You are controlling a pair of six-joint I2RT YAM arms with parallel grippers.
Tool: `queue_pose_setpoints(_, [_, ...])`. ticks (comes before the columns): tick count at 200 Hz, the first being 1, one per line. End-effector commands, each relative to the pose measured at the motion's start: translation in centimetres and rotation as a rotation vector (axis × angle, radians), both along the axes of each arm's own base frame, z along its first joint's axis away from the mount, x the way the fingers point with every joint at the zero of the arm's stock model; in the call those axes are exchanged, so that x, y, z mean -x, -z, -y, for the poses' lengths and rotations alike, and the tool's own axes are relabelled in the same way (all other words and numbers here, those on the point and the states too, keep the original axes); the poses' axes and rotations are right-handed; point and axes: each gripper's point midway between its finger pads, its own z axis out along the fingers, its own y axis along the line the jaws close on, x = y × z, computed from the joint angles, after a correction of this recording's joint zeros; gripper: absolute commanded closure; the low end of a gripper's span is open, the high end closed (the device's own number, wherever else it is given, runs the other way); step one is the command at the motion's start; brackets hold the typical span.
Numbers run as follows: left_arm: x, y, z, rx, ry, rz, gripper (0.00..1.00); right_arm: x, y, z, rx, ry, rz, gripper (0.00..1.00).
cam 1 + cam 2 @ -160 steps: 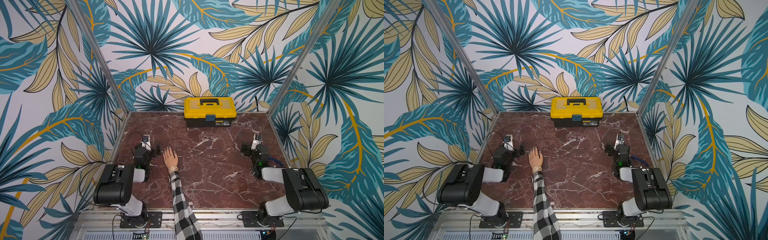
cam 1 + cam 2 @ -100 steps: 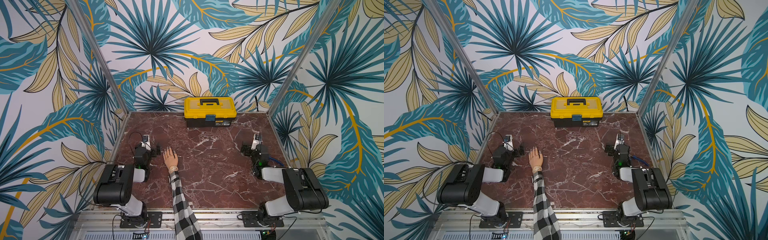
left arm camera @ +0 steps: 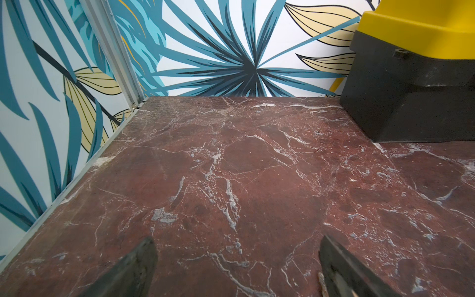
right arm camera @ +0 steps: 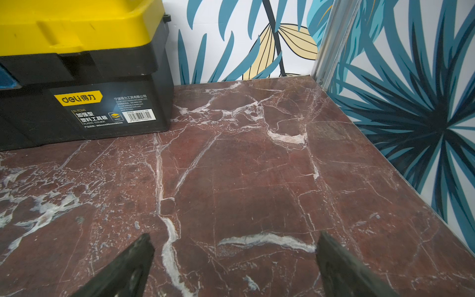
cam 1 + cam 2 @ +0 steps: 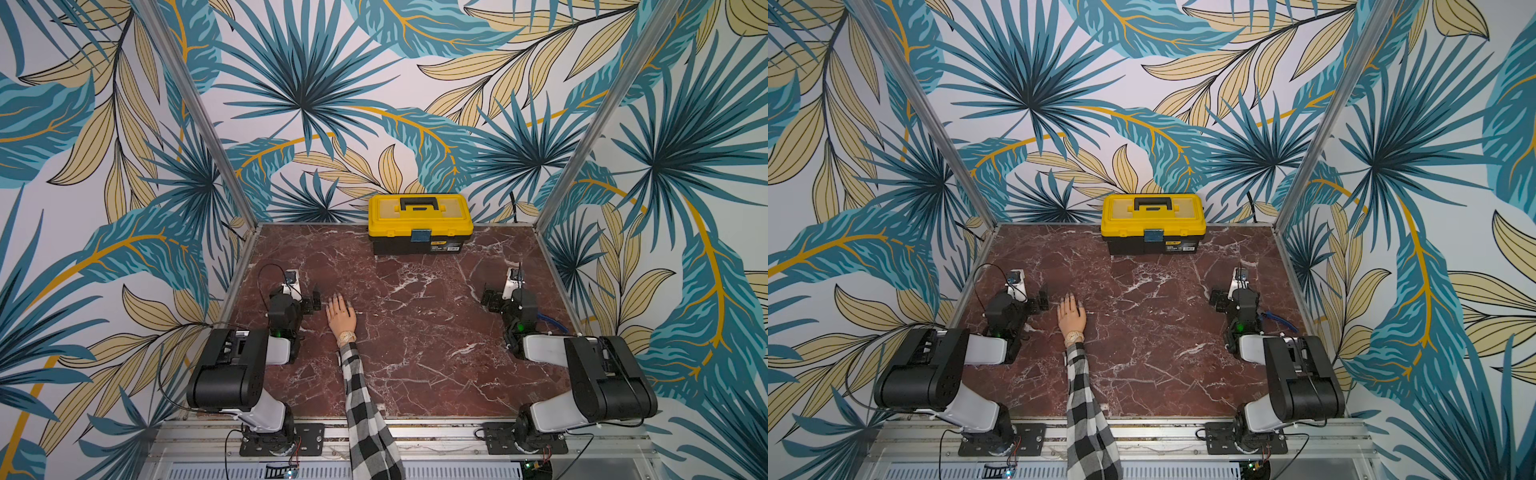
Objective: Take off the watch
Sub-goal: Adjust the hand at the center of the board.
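We have yet to start: the watch (image 5: 347,336) circles the wrist of the plaid-sleeved arm (image 5: 361,395) on the table (image 5: 415,332), near the left gripper (image 3: 237,239). It and the right gripper (image 4: 234,235) show fingers (image 3: 138,262) apart, empty. Next we must reach the strap.

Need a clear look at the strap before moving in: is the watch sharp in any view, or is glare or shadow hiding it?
In both top views the watch is tiny and soft, strap detail unreadable; the light is even, with no glare on it. Left wrist view: sharp table and toolbox corner, no watch. Right wrist view: sharp, toolbox label readable, no watch.
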Motion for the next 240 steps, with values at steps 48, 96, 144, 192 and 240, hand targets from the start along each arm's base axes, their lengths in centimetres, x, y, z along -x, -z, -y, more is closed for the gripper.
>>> queue_pose_setpoints(48, [-0.5,-1.1,-0.4,0.005,-0.013,0.037,0.01,0.0,-0.4,-0.1,0.007,-0.007,0.007,0.01])
queue_pose_setpoints(96, [0.8,-3.7,0.8,-0.088,-0.043,0.101,0.01,0.9,-5.0,1.0,-0.043,0.084,-0.039,0.01])
queue_pose_setpoints(144, [1.9,-7.2,2.1,-0.22,-0.124,0.176,0.01,2.4,-8.1,0.8,-0.302,0.18,-0.057,0.0])
queue_pose_setpoints(192, [3.5,-14.8,4.4,-0.167,-0.139,0.356,0.01,2.7,-8.8,-2.2,-0.407,0.047,-0.129,0.0])
queue_pose_setpoints(240, [4.6,-14.0,9.8,-0.02,-0.032,0.209,0.01,3.2,-7.8,-5.3,-0.555,-0.069,-0.197,0.0])
